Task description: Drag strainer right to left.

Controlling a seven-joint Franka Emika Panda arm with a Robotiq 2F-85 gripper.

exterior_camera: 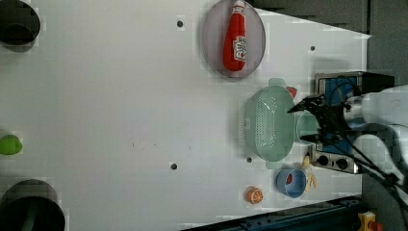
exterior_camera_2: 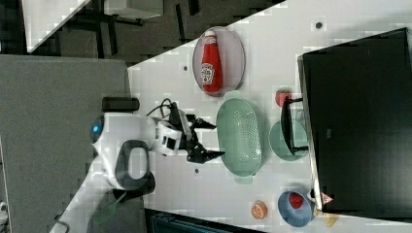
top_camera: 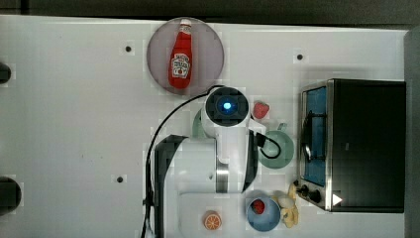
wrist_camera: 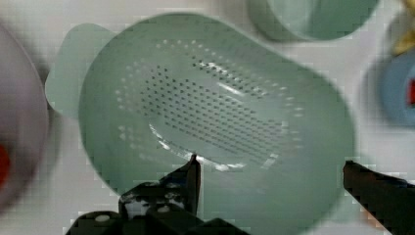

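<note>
Top view, white table point(top_camera: 74, 124), dark floor edge point(top_camera: 198, 7)

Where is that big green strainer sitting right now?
In the left view, the strainer lies right of centre on the white table, below the ketchup plate and left of the green cup.

one strainer point(exterior_camera: 268, 122) is counted, one pale green cup point(exterior_camera: 307, 127), one blue bowl point(exterior_camera: 290, 183), one grey plate point(exterior_camera: 233, 38) and one ketchup bottle point(exterior_camera: 235, 41). two strawberries are seen: one point(top_camera: 261, 109) on the surface, one point(top_camera: 257, 207) in the bowl. one orange slice point(exterior_camera: 254, 195) and one toaster oven point(top_camera: 354, 144) are counted.
</note>
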